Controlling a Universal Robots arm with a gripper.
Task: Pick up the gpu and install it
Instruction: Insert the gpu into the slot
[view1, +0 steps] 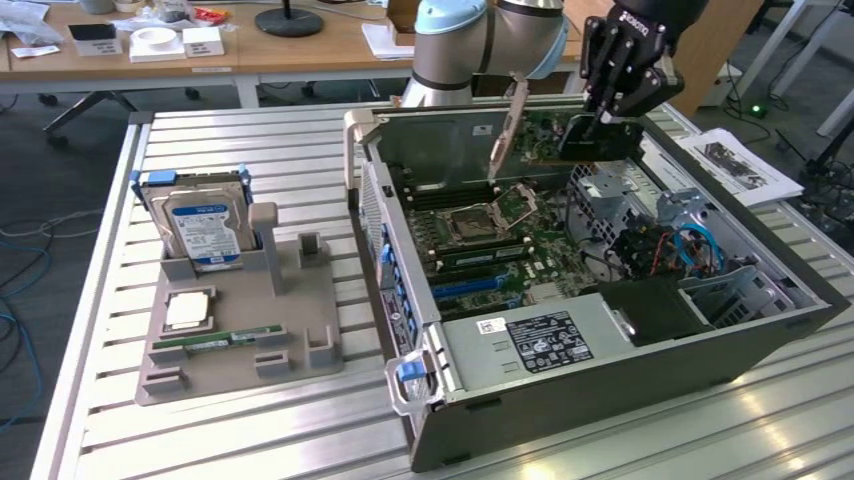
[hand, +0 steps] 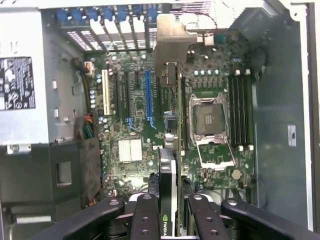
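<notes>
Hand (hand: 170, 202) grips NVIDIA-marked gpu (hand: 169, 167).

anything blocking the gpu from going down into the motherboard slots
Nothing visible does. The claw holds the gpu edge-down over the open case, and the expansion slots under it are bare, with no card or cable across them. The cables lie off to one side, by the drive bay.
</notes>
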